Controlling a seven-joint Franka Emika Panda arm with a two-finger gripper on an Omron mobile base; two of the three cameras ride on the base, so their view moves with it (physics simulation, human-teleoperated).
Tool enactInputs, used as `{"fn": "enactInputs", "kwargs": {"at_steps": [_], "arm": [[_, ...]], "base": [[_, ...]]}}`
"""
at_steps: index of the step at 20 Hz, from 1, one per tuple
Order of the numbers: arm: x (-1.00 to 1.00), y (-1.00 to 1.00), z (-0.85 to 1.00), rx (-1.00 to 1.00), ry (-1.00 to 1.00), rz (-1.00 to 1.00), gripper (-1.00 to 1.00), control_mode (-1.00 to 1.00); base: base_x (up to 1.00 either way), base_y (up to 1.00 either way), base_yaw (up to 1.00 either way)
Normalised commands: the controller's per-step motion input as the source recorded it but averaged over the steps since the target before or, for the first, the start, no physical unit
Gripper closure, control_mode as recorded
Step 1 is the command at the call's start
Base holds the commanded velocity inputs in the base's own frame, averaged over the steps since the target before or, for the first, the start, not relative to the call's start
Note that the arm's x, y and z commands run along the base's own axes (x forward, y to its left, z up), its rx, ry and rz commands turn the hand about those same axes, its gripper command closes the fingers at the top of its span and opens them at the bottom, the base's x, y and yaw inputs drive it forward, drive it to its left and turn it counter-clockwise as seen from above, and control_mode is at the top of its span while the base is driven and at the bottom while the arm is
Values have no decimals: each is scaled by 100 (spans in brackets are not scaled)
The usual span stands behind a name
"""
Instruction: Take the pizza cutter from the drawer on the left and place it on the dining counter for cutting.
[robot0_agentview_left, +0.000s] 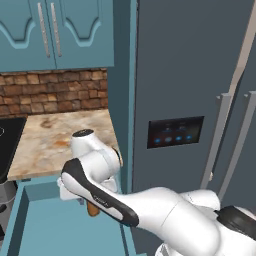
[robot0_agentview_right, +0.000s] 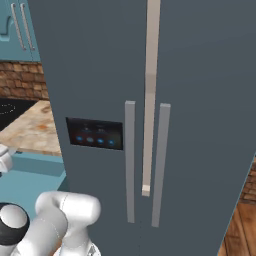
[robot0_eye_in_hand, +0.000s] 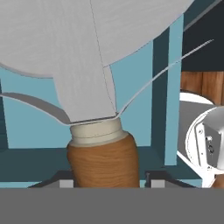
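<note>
Arm reaches forward and left from the base, elbow bent, forearm angled down so the wrist sits over the open drawer (robot0_agentview_left: 30, 220). Gripper (robot0_eye_in_hand: 105, 183) hangs well above the drawer's floor, jaws closed on the brown handle of the pizza cutter (robot0_eye_in_hand: 103, 157), one finger tip each side of it, round blade pointing away from the hand.

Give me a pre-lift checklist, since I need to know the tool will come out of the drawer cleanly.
1. Brown-handled pizza cutter with round grey blade sits between the gripper fingertips: ok.
2. Grip firm on the wooden handle: cannot tell.
3. Teal-blue drawer open: ok.
4. Blade free of the drawer's teal walls: cannot tell.
5. Grey refrigerator stands close beside the arm; swing room: cannot tell.
</note>
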Motion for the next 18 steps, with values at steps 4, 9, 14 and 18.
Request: {"fn": "enactInputs", "kwargs": {"at_steps": [4, 9, 14, 18], "arm": [[-32, -30, 59, 0, 0, 0, 100, -100], [-13, -43, 32, 0, -1, 0, 100, -100], [0, -40, 19, 0, -2, -1, 100, -100], [-1, -31, 19, 0, -1, 0, 100, -100]], "base": [[0, 0, 0], [0, 0, 0], [0, 0, 0], [0, 0, 0]]}}
